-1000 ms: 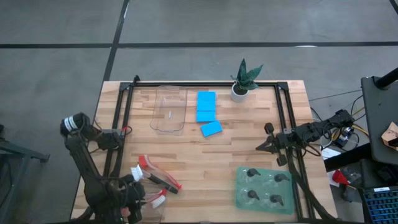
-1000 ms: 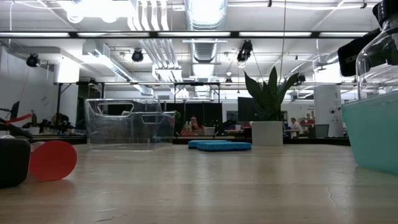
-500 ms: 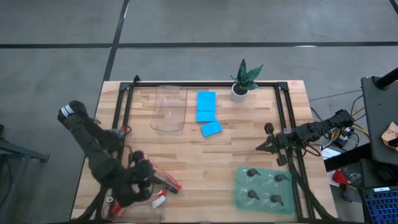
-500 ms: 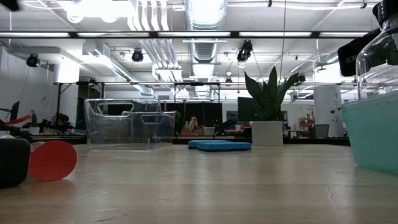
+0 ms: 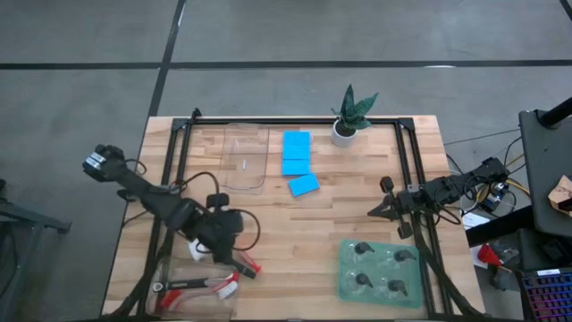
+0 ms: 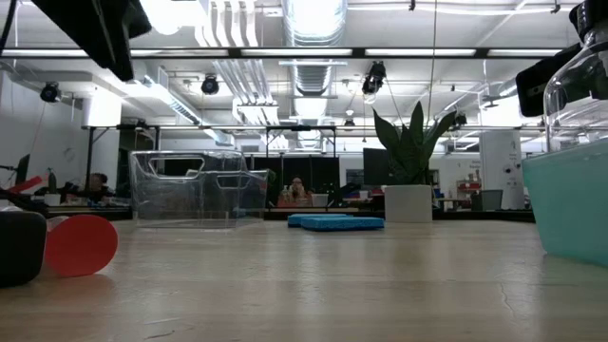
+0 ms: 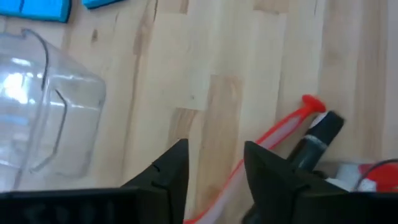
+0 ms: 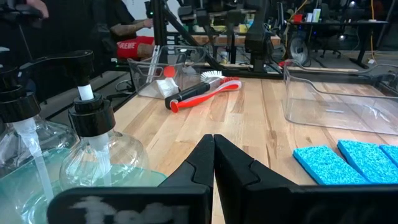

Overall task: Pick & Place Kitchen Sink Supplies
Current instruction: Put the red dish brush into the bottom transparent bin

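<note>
The high view looks straight down on the whole table (image 5: 295,233); the low view looks level across it. Each wrist view sits close above the wood, both sharing the red-handled brush (image 7: 273,140) and clear tray (image 8: 336,96)

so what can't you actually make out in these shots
- Left pincer, high view: its dark body hides the red- and black-handled dish brushes beneath, so any contact is unclear.
- Flat bright-blue rectangular sponges, low view: edge-on, count unreadable.
- Black-topped clear pump bottles, right wrist view: cut off by the edge.
</note>
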Robot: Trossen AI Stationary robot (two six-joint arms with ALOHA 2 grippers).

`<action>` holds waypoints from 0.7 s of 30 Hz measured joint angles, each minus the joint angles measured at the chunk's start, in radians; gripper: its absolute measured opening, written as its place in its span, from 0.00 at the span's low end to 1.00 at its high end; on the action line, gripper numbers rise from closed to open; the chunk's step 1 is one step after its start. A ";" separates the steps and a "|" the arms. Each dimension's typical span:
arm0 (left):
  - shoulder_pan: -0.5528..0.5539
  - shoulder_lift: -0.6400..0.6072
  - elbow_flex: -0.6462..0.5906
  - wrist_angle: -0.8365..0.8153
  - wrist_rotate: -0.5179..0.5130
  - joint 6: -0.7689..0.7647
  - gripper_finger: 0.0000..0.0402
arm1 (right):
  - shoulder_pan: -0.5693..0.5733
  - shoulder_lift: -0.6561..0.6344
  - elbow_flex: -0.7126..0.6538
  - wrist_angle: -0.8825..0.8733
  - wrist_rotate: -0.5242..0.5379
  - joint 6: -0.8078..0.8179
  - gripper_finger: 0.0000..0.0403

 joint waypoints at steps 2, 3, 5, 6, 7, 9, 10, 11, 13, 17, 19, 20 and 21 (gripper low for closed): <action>0.032 0.008 -0.006 0.013 0.028 0.051 0.41 | 0.000 0.000 0.000 0.000 0.000 0.000 0.02; 0.050 0.013 -0.009 0.022 0.050 0.067 0.43 | 0.000 0.000 0.000 0.000 0.000 0.000 0.02; 0.079 0.033 -0.012 0.052 0.085 0.109 0.47 | 0.000 0.000 0.000 0.000 0.000 0.000 0.02; 0.089 0.046 -0.012 0.074 0.100 0.128 0.49 | 0.000 0.000 0.000 0.000 0.000 0.000 0.02; 0.097 0.060 -0.012 0.088 0.120 0.149 0.51 | 0.000 0.000 0.000 0.000 0.000 0.000 0.02; 0.109 0.090 -0.012 0.086 0.157 0.224 0.52 | 0.000 0.000 0.000 0.000 0.000 0.000 0.02; 0.112 0.104 -0.012 0.074 0.165 0.268 0.53 | 0.000 0.000 0.000 0.000 0.000 0.000 0.02; 0.113 0.117 -0.012 0.049 0.166 0.286 0.53 | 0.000 0.000 0.000 0.000 0.000 0.000 0.02; 0.114 0.142 -0.012 -0.009 0.168 0.291 0.53 | 0.000 0.000 0.000 0.000 0.000 0.000 0.02; 0.114 0.177 -0.012 -0.048 0.224 0.285 0.53 | 0.000 0.000 0.000 0.000 0.000 0.000 0.02; 0.111 0.191 -0.012 -0.037 0.254 0.284 0.52 | 0.000 0.000 0.000 0.000 0.000 0.000 0.02; 0.111 0.199 -0.012 -0.033 0.271 0.286 0.52 | 0.000 0.000 0.000 0.000 0.000 0.000 0.02; 0.111 0.207 -0.012 -0.031 0.288 0.291 0.52 | 0.000 0.000 0.000 0.000 0.000 0.000 0.02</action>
